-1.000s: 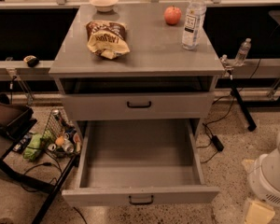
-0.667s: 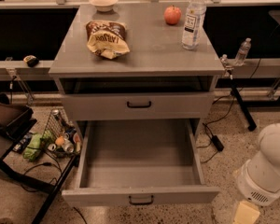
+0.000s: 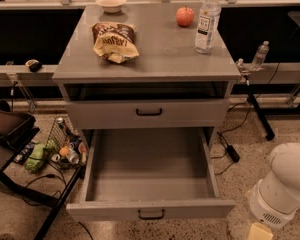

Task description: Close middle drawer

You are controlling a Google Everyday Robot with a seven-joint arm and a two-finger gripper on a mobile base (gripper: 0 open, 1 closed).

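Speckled terrazzo floor (image 3: pixel 230 134), dim workshop-type room, and a grey metal cabinet (image 3: pixel 160 54) right in the middle of the shot. I'll place everything relative to that cabinet.

On the cabinet top there's a crumpled chip bag (image 3: pixel 114 41) toward the left. A small white bowl (image 3: pixel 111 3) sits at the back left, a red apple (image 3: pixel 185 16) at the back right, and a clear water bottle (image 3: pixel 208 21) stands upright just right of the apple.

Under the top is a dark open slot, then an upper drawer (image 3: pixel 105 115) that sits flush and shut. Below that, the middle drawer (image 3: pixel 190 210) is pulled way out of the cabinet toward the camera. Its long grey tray is bare, and the low front panel has a small black loop handle (image 3: pixel 151 214) in the centre.

Left of the cabinet there's a wire basket (image 3: pixel 65 144) with cans and bottles on the floor, plus a dark bag (image 3: pixel 7 124) further left.

The robot's white arm (image 3: pixel 285 184) is off the cabinet's front right corner. The gripper (image 3: pixel 260 232) is just a pale tan bit at the bottom edge, mostly cut off. It's open. It sits just right of and a little below the right end of the middle drawer's front panel, near it but not touching, well off from the handle.
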